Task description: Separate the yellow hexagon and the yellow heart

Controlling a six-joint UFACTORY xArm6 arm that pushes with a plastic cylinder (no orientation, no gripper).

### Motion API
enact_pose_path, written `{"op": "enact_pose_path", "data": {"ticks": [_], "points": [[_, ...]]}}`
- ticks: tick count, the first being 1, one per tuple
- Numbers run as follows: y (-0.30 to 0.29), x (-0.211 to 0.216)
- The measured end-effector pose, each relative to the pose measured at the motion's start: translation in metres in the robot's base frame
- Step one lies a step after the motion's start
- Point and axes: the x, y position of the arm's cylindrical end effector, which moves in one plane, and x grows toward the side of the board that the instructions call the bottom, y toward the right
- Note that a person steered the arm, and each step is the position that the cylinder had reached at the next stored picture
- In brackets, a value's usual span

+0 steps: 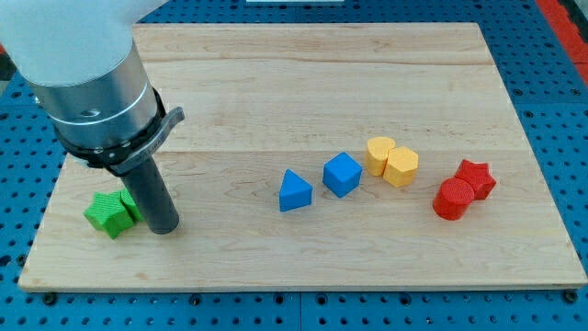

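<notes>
Camera view shows my tip [164, 229] down on the desk [276, 83] at the view's left, touching or just beside the green blocks [114, 212]. The tool is a plain rod: nothing opens, nothing is held. Well apart to the view's right, past the blue blocks [319, 182], the yellow heart [379, 154] touches the yellow hexagon [401, 167]. I judge both light, stiff and easy to slide; push at their seam.

Yellow hexagon [401, 167]: flat on the board, touching the yellow heart on its right-lower side.
Yellow heart [379, 154]: flat on the board, pressed against the hexagon, just up and to the view's left of it.
</notes>
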Motion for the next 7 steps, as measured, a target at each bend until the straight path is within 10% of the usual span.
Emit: {"op": "enact_pose_path", "data": {"ticks": [3,7], "points": [[0.170,0.018],[0.253,-0.081]]}}
